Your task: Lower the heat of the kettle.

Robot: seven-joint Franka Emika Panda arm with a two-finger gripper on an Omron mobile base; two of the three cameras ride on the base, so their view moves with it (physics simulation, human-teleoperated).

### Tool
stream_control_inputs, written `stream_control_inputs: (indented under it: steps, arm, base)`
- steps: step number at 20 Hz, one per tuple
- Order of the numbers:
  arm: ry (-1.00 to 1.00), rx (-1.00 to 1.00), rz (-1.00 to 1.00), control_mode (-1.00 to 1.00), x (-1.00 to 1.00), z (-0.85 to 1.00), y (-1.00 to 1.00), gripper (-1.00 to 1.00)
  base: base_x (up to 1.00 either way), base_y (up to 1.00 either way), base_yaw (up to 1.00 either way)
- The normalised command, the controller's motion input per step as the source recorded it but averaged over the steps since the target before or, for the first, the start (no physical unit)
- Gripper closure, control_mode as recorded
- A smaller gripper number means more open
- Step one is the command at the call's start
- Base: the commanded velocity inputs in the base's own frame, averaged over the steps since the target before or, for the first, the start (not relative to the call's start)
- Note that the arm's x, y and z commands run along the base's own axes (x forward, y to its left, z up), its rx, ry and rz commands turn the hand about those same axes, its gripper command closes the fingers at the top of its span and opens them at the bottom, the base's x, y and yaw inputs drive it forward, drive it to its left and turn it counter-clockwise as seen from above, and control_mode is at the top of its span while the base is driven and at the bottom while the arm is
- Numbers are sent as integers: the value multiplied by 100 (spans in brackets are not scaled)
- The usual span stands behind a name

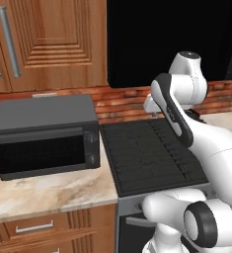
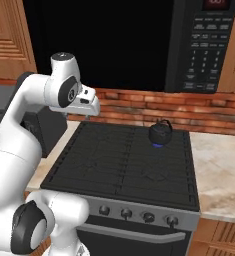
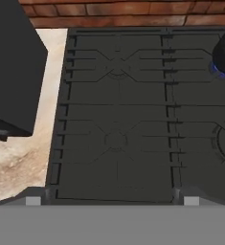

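White arm [image 2: 19,150] rose at seven o'clock, its gripper [image 2: 91,107] released and empty above the stove [image 2: 124,165]. At two o'clock on the stove sat the kettle [image 2: 160,133], over a blue flame. Knobs lined the stove's front.

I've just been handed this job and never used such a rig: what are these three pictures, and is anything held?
The white machine is a robot arm on a driving base. Two pictures look over it from behind, left and right; the third looks down from its hand. Below lies a black stove with knobs along its front. A small black kettle sits on the back right burner over a blue flame. A toaster oven stands on the counter to the left. The claw is open and holds nothing.
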Motion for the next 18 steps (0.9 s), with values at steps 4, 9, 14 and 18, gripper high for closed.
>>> stream_control_inputs:
  steps: [4, 9, 14, 18]
  arm:
    - [0, 0, 0, 100, 0, 0, 0, -100]
    - [0, 0, 0, 100, 0, 0, 0, -100]
    - [0, 0, 0, 100, 0, 0, 0, -100]
    - [0, 0, 0, 100, 0, 0, 0, -100]
  base:
    - [0, 25, -9]
    - [0, 22, -8]
    - [0, 21, 0]
    - [0, 20, 2]
